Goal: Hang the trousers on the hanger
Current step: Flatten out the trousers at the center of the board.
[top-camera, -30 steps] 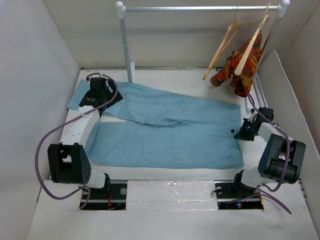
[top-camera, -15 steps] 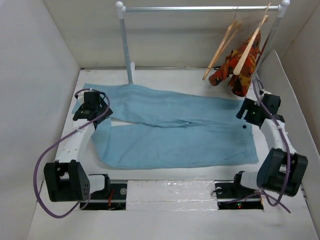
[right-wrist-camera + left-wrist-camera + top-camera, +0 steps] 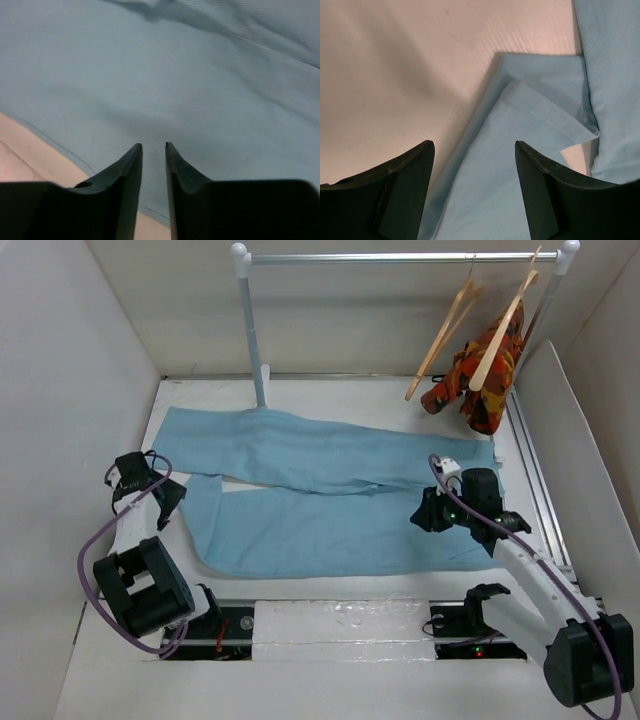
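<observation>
The light-blue trousers (image 3: 330,505) lie spread flat across the table, waist to the right, legs to the left. My left gripper (image 3: 160,498) is open and empty at the left end of the near leg. In the left wrist view (image 3: 474,145) its fingers straddle the hem corner (image 3: 530,130) from above. My right gripper (image 3: 425,515) hovers over the right part of the trousers. In the right wrist view (image 3: 154,145) its jaws stand almost together with nothing between them, above fabric (image 3: 200,75). The empty wooden hanger (image 3: 445,335) hangs on the rail at the back right.
A metal rail (image 3: 400,257) on white posts spans the back. A second wooden hanger with orange-red patterned cloth (image 3: 480,375) hangs beside the empty one. White walls close in left, right and back. Bare table (image 3: 395,75) shows left of the trousers.
My left arm has drawn back left and nearer, off the trouser leg. My right arm has swung from the right edge in over the trousers. The trousers have shifted right and lie flatter.
</observation>
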`<state>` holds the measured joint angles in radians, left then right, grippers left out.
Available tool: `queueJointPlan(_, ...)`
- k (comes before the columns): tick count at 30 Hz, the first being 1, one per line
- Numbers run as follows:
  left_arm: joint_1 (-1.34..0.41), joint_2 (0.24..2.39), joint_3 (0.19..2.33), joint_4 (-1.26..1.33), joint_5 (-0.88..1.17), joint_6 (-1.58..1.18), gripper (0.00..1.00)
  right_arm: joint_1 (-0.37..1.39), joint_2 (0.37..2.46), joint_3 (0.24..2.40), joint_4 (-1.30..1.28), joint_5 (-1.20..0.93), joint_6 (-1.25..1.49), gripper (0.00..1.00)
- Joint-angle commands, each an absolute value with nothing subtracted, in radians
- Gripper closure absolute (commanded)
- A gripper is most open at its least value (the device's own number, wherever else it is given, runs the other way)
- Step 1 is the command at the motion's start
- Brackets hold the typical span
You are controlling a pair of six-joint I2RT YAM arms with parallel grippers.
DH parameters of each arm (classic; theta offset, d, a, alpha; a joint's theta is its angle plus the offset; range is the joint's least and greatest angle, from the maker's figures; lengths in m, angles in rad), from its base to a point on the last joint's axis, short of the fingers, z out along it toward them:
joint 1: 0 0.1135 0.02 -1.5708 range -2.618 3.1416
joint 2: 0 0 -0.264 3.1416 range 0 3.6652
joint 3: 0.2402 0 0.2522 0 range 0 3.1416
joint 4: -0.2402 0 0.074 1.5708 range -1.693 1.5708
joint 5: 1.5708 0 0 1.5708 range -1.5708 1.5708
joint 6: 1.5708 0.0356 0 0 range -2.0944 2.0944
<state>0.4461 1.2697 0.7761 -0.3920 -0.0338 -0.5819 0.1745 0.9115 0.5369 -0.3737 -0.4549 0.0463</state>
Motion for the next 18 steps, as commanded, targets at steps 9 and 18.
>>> queueJointPlan(9,0.439,1.312,0.721,-0.293,0.1,-0.528,0.53,0.36,0.95,0.557,-0.322,-0.515,-0.083,0.56)
queueJointPlan(18,0.439,1.41,0.739,-0.247,0.109,-0.537,0.76,0.37,0.991,0.578,-0.305,-0.535,-0.086,0.56)
